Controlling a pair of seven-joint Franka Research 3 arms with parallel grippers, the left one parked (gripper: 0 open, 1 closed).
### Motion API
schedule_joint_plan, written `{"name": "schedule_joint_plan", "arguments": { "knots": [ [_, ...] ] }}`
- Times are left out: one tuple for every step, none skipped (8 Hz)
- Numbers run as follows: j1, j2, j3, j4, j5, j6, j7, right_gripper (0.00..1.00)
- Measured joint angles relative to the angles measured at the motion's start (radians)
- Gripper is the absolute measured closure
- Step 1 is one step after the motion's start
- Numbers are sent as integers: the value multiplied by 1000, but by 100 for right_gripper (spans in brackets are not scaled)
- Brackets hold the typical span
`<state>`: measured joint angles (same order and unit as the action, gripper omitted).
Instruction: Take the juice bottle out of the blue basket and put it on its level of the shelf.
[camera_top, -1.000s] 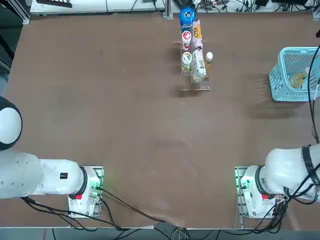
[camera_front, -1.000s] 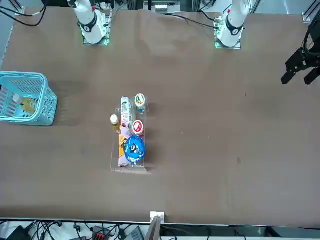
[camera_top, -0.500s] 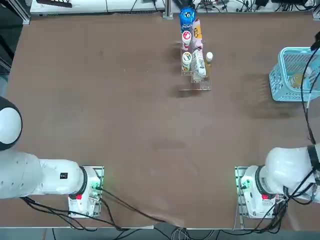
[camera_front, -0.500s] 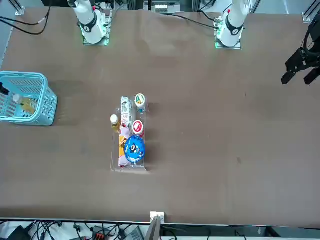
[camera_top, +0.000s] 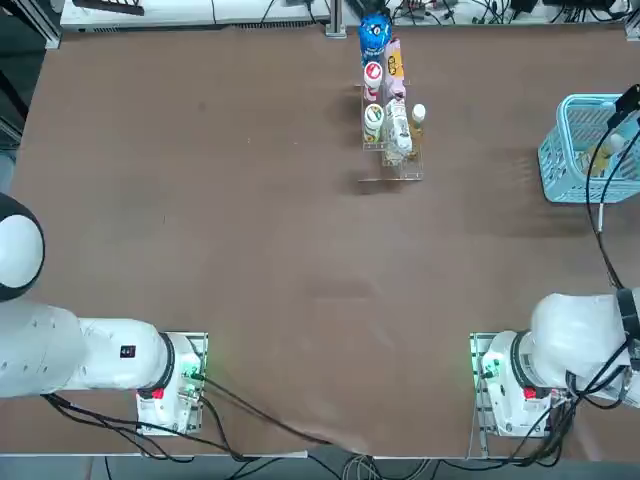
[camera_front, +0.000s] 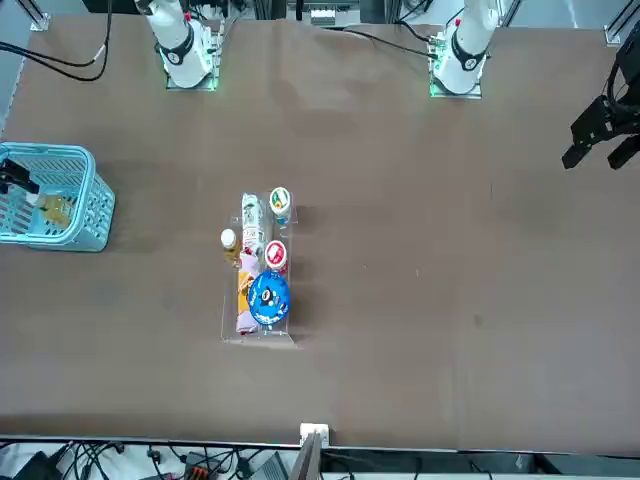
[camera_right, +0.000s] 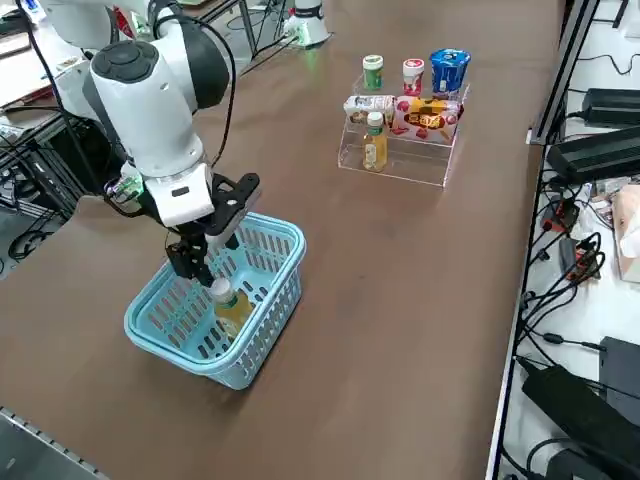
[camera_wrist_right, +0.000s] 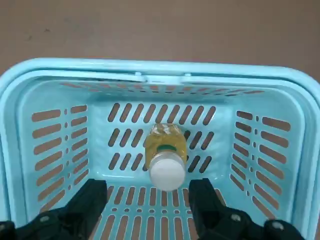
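The juice bottle (camera_wrist_right: 166, 157) lies inside the blue basket (camera_right: 262, 300), its white cap toward the right end effector (camera_wrist_right: 150, 200), whose fingers stand apart above it, holding nothing. The clear shelf (camera_right: 400, 150), well apart across the surface (camera_top: 250, 250), carries a twin bottle (camera_right: 375, 141) among cans and packets.

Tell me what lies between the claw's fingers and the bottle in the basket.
Nothing: wrist view shows the open right claw above the bottle, only air and basket floor between.

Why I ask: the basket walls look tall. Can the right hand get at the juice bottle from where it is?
Probably yes. The right hand hangs open above the blue basket, its fingers higher than the upright juice bottle; nothing covers it.
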<state>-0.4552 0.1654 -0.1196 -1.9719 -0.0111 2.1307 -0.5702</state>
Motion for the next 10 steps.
{"name": "schedule_joint_plan", "arguments": {
  "knots": [
    [-3, 3, 0, -6, 0, 13, 0, 0],
    [-9, 12, 0, -9, 0, 22, -7, 0],
    [-17, 25, 0, -10, 0, 34, -18, 0],
    [-26, 37, 0, -10, 1, 45, -24, 0],
    [-32, 49, 0, -10, 5, 55, -26, 0],
    [-36, 61, 0, -10, 7, 65, -27, 0],
    [-38, 73, 0, -10, 12, 71, -27, 0],
    [-39, 84, 0, -10, 22, 76, -27, 0],
    [-39, 93, 1, -10, 30, 81, -27, 0],
    [-39, 99, 1, -10, 32, 83, -27, 0]
  ]
}}
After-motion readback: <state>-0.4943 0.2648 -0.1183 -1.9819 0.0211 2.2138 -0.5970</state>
